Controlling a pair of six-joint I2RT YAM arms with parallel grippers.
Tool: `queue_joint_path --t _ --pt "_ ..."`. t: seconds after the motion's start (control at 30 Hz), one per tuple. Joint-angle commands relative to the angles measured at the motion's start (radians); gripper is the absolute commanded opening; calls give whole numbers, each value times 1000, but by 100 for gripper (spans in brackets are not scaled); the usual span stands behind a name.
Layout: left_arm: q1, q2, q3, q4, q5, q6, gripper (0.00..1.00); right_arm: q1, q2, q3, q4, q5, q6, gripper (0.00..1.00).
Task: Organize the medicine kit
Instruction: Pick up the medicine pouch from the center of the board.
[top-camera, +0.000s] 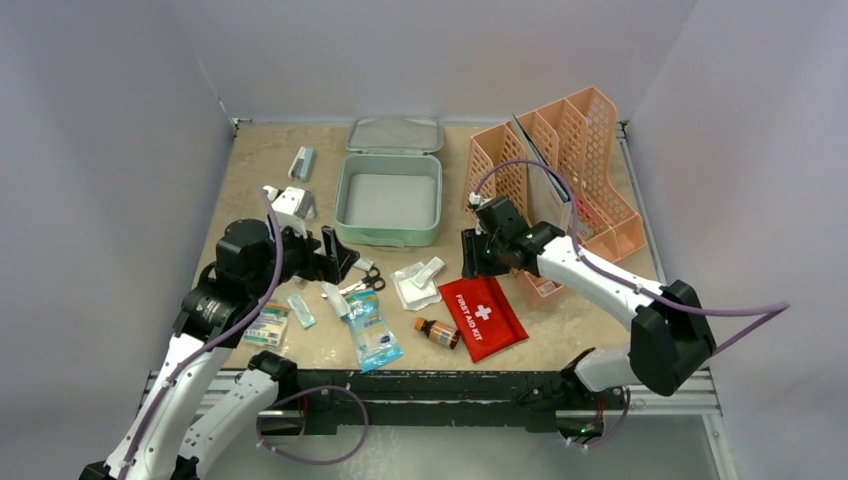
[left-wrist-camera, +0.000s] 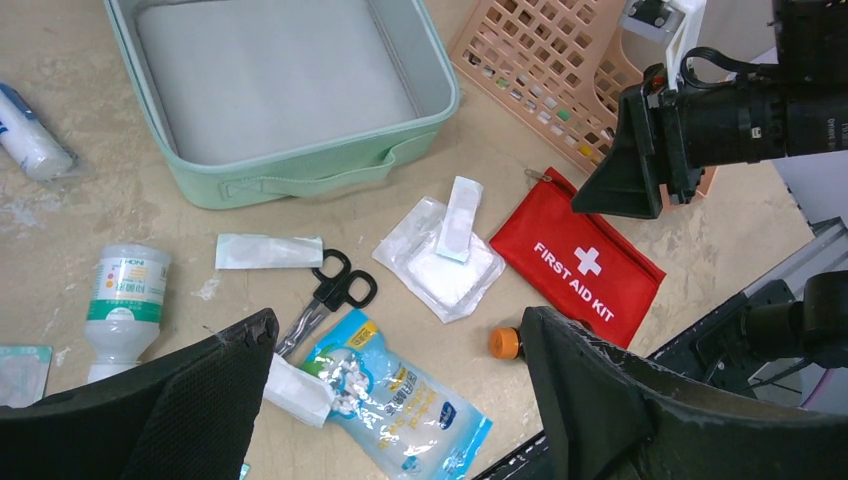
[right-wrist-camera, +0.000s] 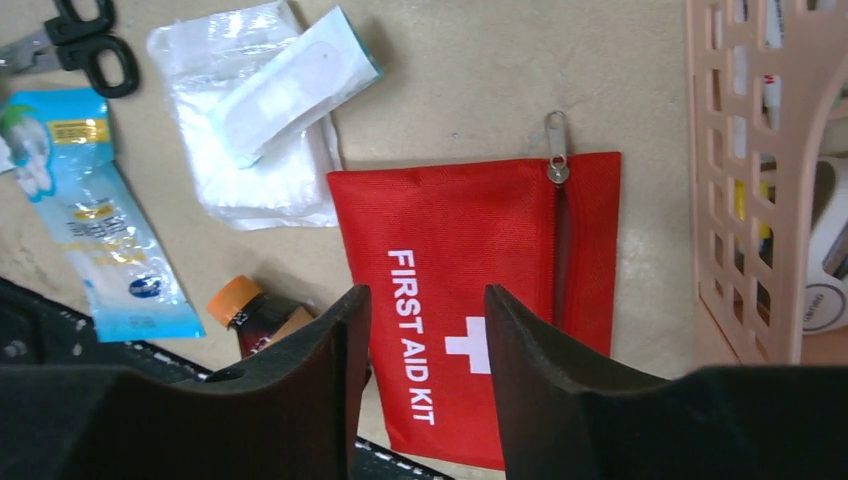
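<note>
My right gripper (right-wrist-camera: 425, 300) hangs half-narrowed, empty, over the red pouch (right-wrist-camera: 450, 230); my left gripper (left-wrist-camera: 398, 320) gapes empty. The medicine kit (top-camera: 388, 232) sits open farther back. Pinching that flat fabric, I may slip off.

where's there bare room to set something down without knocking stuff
Inside the medicine kit, the floor is bare. There is bare table in the far-left corner, left of the small tube. There is also room right of the red pouch, by the file rack, though the right arm hangs over it. Crowded: the front strip from the scissors to the brown bottle.
</note>
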Motion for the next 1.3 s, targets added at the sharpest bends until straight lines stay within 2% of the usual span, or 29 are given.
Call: queue_joint_path --t 0.0,0.1,0.23,0.47,0.6,0.77,0.97,1.17,1.27 --pt "-2 -23 -3 13 -4 23 90 35 -6 24 -40 106 -15 45" --pt "-2 -23 -3 14 -6 27 90 49 -8 2 -41 115 -3 40" --pt "-1 -12 3 13 -3 34 90 76 -35 -28 -13 12 -8 39" --pt "-1 -42 -1 10 -24 24 90 214 -47 0 -46 10 -60 46" --pt "-1 -54 -4 4 -46 22 90 252 -31 -9 -25 9 -55 46" --pt "-1 -54 -1 6 -52 25 89 315 11 -5 15 -30 -63 55" --pt "-2 -71 1 -6 -80 23 89 354 82 29 27 -36 -83 58" --pt "-1 -97 -2 -15 -128 17 89 358 117 89 -21 106 -36 58" --pt "-2 -108 -1 -16 -140 16 89 356 127 117 -111 213 37 57"
